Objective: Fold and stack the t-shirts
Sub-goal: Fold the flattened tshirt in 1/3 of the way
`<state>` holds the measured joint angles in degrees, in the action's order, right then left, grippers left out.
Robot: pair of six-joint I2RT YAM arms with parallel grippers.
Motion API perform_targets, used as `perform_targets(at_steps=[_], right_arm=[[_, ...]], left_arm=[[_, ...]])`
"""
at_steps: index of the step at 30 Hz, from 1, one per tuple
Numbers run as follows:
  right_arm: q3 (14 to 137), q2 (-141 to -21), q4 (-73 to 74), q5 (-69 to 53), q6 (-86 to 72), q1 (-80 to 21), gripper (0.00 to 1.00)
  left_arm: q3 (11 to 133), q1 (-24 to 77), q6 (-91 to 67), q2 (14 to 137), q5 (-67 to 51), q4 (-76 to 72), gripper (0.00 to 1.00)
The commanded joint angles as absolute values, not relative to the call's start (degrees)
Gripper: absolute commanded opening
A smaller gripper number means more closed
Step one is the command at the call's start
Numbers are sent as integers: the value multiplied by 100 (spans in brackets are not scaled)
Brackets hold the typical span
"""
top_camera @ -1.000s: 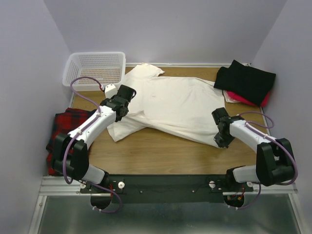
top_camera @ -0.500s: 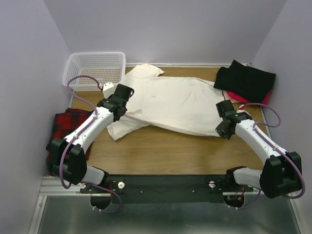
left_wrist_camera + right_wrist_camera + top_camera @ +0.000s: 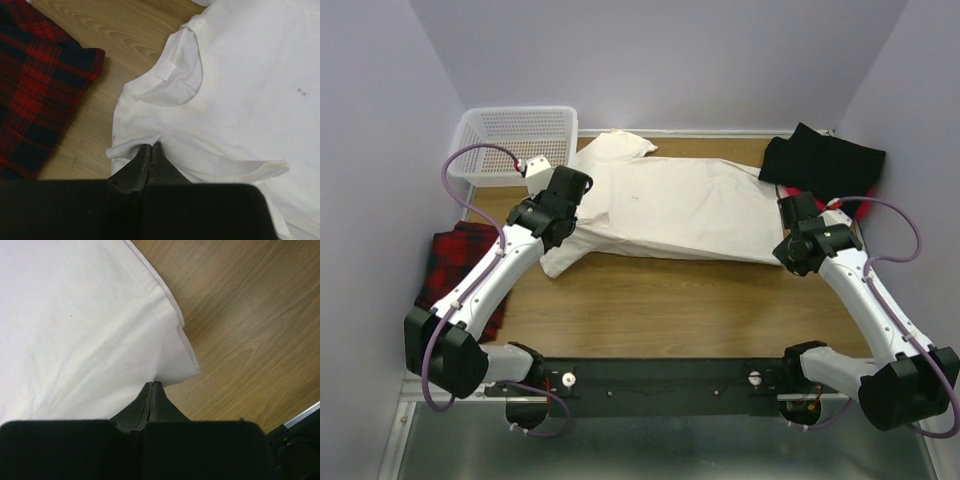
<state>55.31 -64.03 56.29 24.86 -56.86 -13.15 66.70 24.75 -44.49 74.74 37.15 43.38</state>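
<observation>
Left jaws pinch cream shirt [image 3: 250, 75] shoulder fold; right jaws pinch hem corner.

Lab-style robot test booth: plain lilac walls [image 3: 670, 60] boxing in a wooden tabletop [image 3: 650, 300], black mounting bar [image 3: 660, 380] along the near edge, white plastic basket [image 3: 515, 140] in the far-left corner.

Noted left arm [image 3: 495, 265] extended forward and inward, wrist pitched down. Found left end effector [image 3: 150, 146] closed tight, fingertips pinching a fold of white shirt [image 3: 250, 75] just below the collar. Noted right arm [image 3: 870, 295] stretched forward along the right side. Found right end effector [image 3: 152, 383] likewise closed, clamped on the shirt's hem corner.
</observation>
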Motion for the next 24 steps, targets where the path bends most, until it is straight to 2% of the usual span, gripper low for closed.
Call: perform_targets(at_steps=[1,12,24], right_arm=[[5801,-6135,6169,2821,-5634,-1301,1],[6021,-5599,6758,2760,-5528,-1301,1],[6152,-5177,7198,2768,-5537,-1301,1]], left_arm=[[6891,2741,-4342,7111,4333,4842,0],[7277,4358,-5687,6900,4949,6425,0],[6996,4737,-6082,6609,4710,6416,0]])
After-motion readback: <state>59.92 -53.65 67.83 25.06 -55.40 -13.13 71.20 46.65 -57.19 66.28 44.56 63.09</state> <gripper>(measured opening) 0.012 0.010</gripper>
